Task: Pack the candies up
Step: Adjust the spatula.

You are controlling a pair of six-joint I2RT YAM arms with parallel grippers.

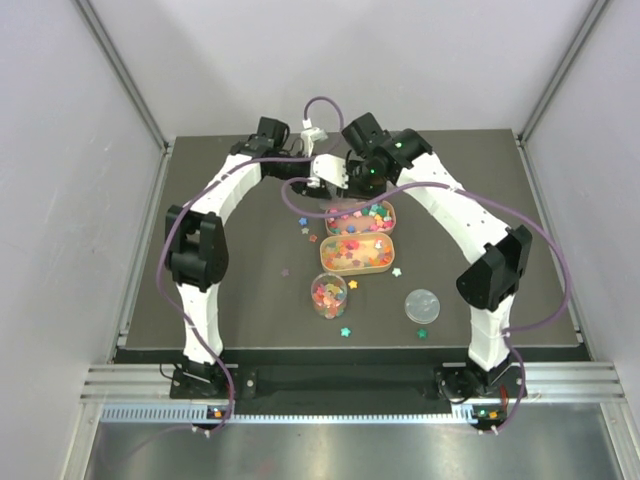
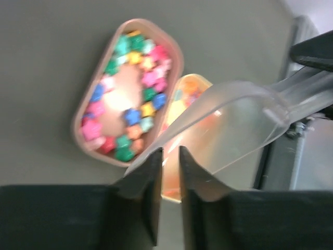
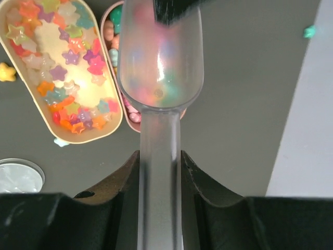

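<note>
Right pincer [image 3: 159, 156] gripping scoop [image 3: 159, 62], candies [image 3: 62, 67] — multicoloured stars

Dark table [image 1: 220, 300]: two oval trays [image 1: 322, 253], jar [image 1: 315, 297], lid [image 1: 421, 305], stray candies [image 1: 346, 332].

A dark grey bench [image 1: 258, 318] stands inside a booth of plain pale walls [image 1: 60, 200], with slanting aluminium posts [image 1: 127, 85] at the back corners. A slotted aluminium rail [image 1: 570, 380] lines its near edge. The light is soft and even.
</note>
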